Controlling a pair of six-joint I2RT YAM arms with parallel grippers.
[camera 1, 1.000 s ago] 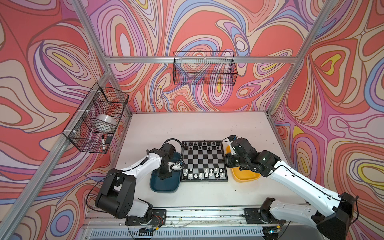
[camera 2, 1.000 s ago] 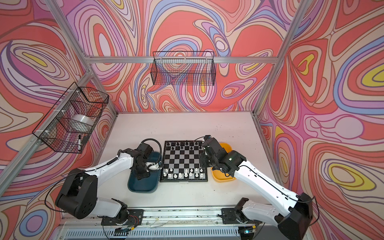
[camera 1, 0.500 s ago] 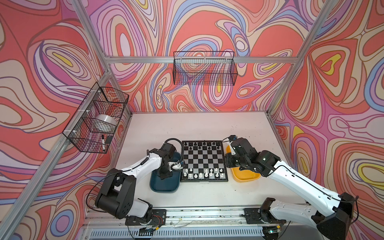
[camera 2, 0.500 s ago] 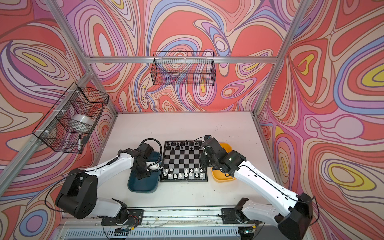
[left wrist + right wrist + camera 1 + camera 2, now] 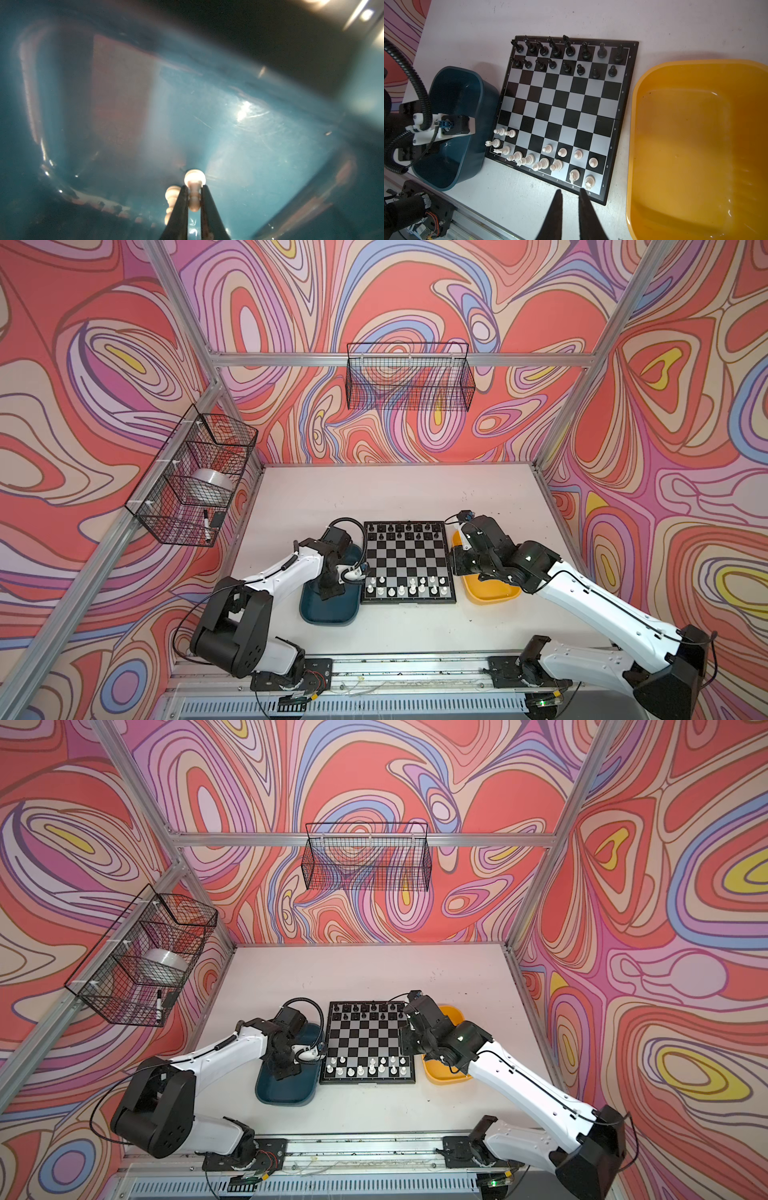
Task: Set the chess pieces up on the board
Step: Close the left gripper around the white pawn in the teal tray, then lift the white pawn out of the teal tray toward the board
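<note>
Board: the board [image 5: 407, 562] lies flat on the white surface [image 5: 374, 497], towards its near side; its four middle rows are bare squares.
Left edge: a teal tray [image 5: 328, 614] sits just beside it; whether the two touch I cannot tell.
Right edge: a yellow tray [image 5: 695, 124] stands near, with a thin strip of surface between tray and frame.
Far edge: bare surface runs from here to the back wall.
Black pieces: the black pieces [image 5: 555, 49] stand upright, sixteen of them, filling the two far rows.
White pieces: the white pieces [image 5: 540, 164] fill the nearest row. The row ahead holds six pawns, with two open squares.
Left pincer: the left pincer [image 5: 194, 188] is down inside the teal tray, its fingers closed on the slim middle of a white pawn [image 5: 195, 179]. A second white piece [image 5: 172, 192] lies just outside one finger.
Right pincer: the right pincer [image 5: 570, 192] is raised by the board's right edge, tips almost together, nothing between them.
</note>
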